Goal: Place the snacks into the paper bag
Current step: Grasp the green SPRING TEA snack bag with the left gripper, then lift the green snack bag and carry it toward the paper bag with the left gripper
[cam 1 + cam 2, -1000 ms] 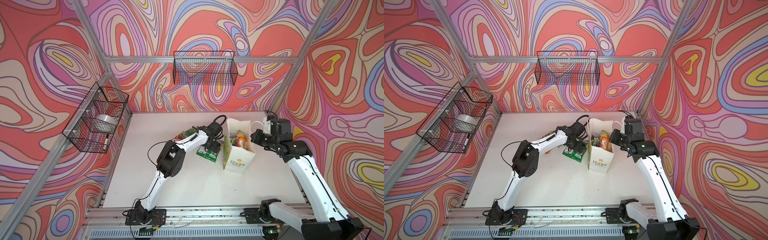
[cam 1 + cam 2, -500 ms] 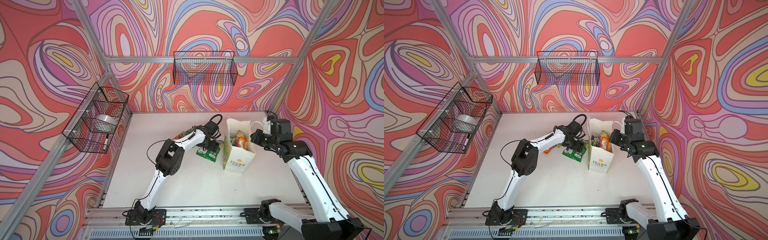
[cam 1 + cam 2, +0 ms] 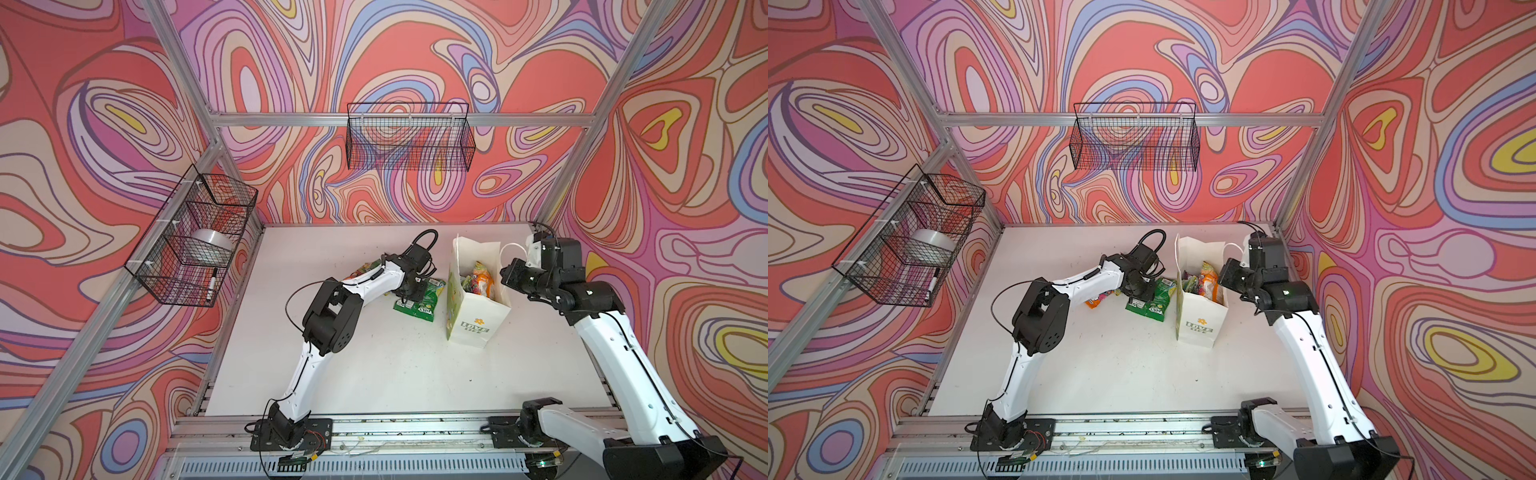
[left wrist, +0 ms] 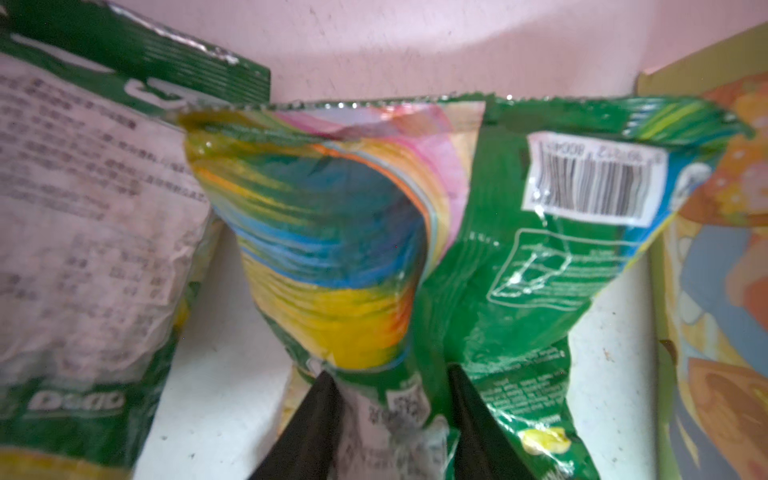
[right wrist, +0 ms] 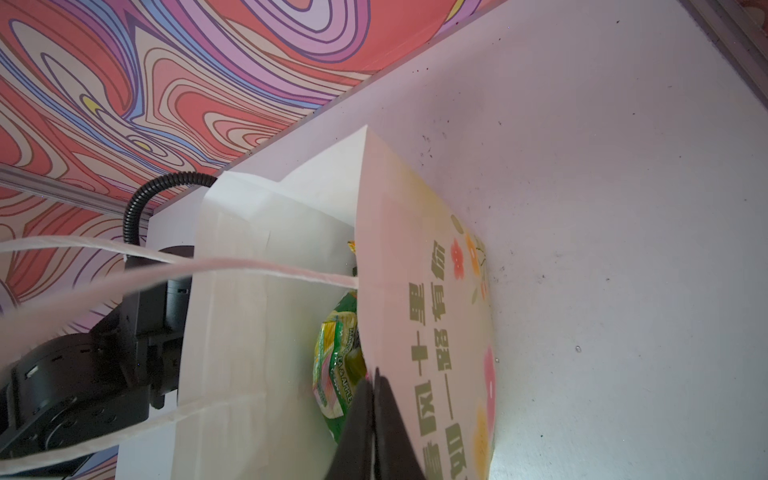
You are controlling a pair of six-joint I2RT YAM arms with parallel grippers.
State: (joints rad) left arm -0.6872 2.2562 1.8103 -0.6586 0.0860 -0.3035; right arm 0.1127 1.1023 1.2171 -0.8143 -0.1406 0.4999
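The white paper bag [image 3: 478, 328] [image 3: 1200, 328] stands upright and open at mid-table, with several snacks [image 3: 478, 280] [image 3: 1208, 278] inside. My right gripper [image 5: 374, 374] [image 3: 503, 277] is shut on the bag's wall [image 5: 436, 291] at the rim, beside a green packet [image 5: 336, 374] inside. Just left of the bag, my left gripper [image 4: 390, 382] [image 3: 409, 291] [image 3: 1138, 297] points down, pinching the end of a green snack packet [image 4: 478, 270] on the table. A second green packet [image 4: 83, 249] [image 3: 415, 309] lies alongside. An orange packet [image 3: 1093, 302] shows under the left arm.
A black wire basket [image 3: 409, 141] hangs on the back wall. Another wire basket [image 3: 191, 237] on the left wall holds a tape roll and a pen. The printed side of the bag [image 4: 706, 291] stands close to the left gripper. Aluminium rails edge the table.
The left gripper has sunk onto the green packets and its jaws have narrowed from wide open onto one packet. The right arm and the bag have not moved.
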